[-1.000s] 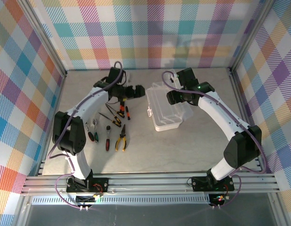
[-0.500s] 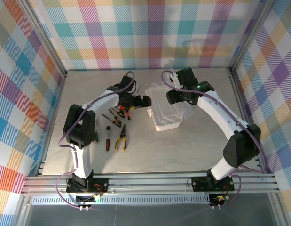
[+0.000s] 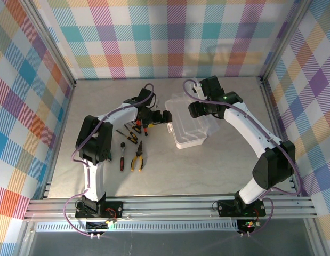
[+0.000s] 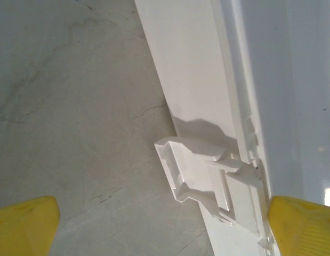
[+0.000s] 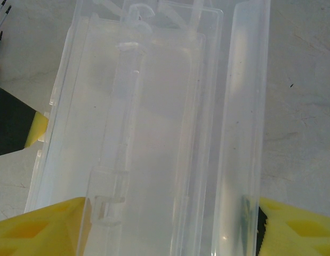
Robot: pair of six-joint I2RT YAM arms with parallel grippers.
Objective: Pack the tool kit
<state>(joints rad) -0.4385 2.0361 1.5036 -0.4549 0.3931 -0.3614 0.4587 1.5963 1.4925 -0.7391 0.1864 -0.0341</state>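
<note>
While the right gripper (image 3: 196, 113) is high above the translucent white case (image 3: 188, 136), the left gripper (image 3: 165, 118) hangs with its jaws spread wide at the case's left side, holding nothing. The case sits near the middle of the pale stone-patterned table (image 3: 207, 170), its long side running away from the arms. From the right wrist, the right gripper (image 5: 170, 226) has one yellow fingertip over the case (image 5: 154, 133), well inside its left long edge, and the other by the right edge. The moulded ridges of the case's top show through the cloudy plastic, and what lies inside cannot be made out. One black-and-yellow finger of the left gripper (image 5: 15, 133) reaches in from the left, just beside the case wall. From the left wrist, the left gripper (image 4: 162, 226) has one fingertip over bare table and the other over the case (image 4: 191, 80), with a white latch (image 4: 199, 176) standing out from the side wall between them, untouched. The tools lie loose on the table to the left of the case: yellow-handled pliers (image 3: 136, 160) nearest the arms, a red-and-black-handled tool (image 3: 122, 154) just beside them, and a cluster of small hand tools (image 3: 134, 129) with orange and black grips farther back, under the left arm.
</note>
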